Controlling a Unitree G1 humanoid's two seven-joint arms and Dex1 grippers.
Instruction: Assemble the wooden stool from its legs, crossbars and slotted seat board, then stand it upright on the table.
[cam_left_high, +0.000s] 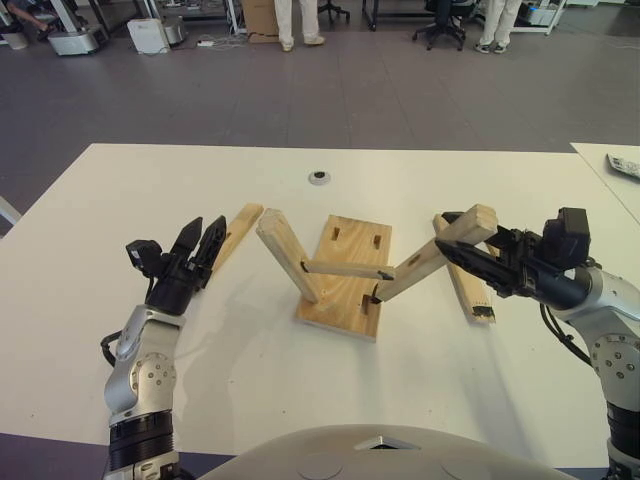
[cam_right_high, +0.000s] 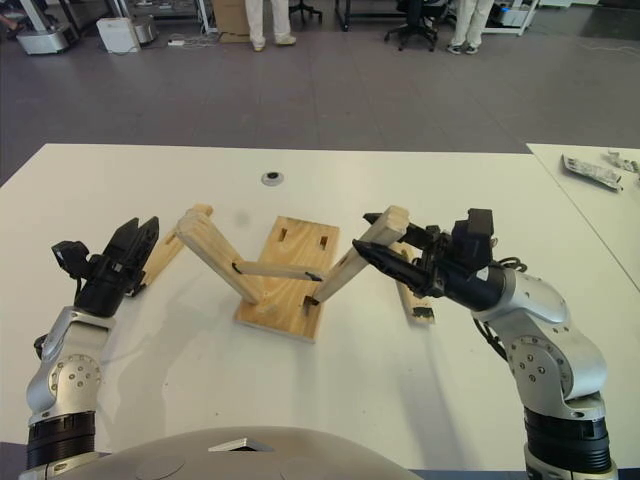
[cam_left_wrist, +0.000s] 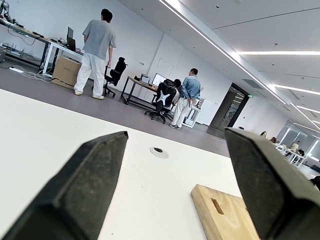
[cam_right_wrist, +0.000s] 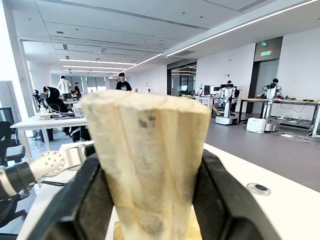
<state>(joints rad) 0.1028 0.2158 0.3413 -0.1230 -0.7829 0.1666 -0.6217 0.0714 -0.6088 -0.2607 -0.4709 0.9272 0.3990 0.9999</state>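
- A white table (cam_left_high: 120, 200) stretches wide in front of the robot. Its far edge runs straight across at 12 o'clock, with open floor beyond.
- Bare tabletop lies from 7 to 8 o'clock of the seat board (cam_left_high: 340, 302), and more between the board and the near edge.
- At 3 o'clock the table's right edge passes close behind the right arm. A narrow gap parts it from a second table (cam_left_high: 610, 165).
- The seat board lies flat near the table's middle, slots facing up.
- Two legs stand tilted on its near half, leaning apart like a V. The left-hand leg (cam_left_high: 285, 250) tips toward 10 o'clock and the right-hand leg (cam_left_high: 415, 268) toward 2 o'clock.
- A crossbar (cam_left_high: 345, 270) spans between them, low down.
- The right gripper (cam_left_high: 447, 232) is clamped on the top end of the right-hand leg, held off the table. Its dark fingers (cam_right_wrist: 80, 200) press both sides of the wood.
- The left gripper (cam_left_high: 207, 228) hovers at 9 o'clock of the board, empty. Its fingers (cam_left_wrist: 75, 190) are spread wide and point toward 12 o'clock.
- A loose leg (cam_left_high: 238, 228) lies flat just beside those fingertips, at their 1 o'clock. Contact cannot be told.
- A second loose leg (cam_left_high: 468, 290) lies flat at 3 o'clock of the board, under the right gripper.
- A small round disc (cam_left_high: 319, 178) sits at 12 o'clock — well apart from everything.
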